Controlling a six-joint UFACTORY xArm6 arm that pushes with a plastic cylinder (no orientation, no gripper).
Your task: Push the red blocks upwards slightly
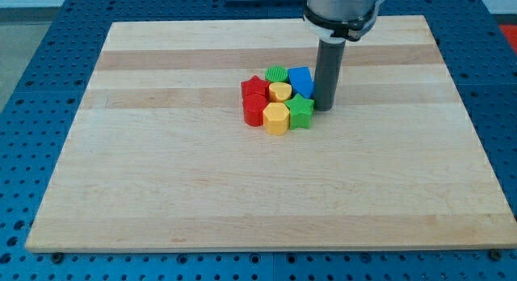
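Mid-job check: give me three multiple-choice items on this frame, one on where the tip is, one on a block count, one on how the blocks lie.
1. My tip stands
A. at the cluster's right edge
B. left of the red blocks
C. at the board's bottom edge

2. Red blocks in view:
A. none
B. two
C. five

3. The blocks are
A. spread over the whole board
B. packed in one cluster
C. stacked in one tower

Answers:
1 A: the tip is beside the green star and the blue block.
2 B: a red star and a red block lie on the cluster's left.
3 B: they sit bunched with the yellow blocks in the middle.
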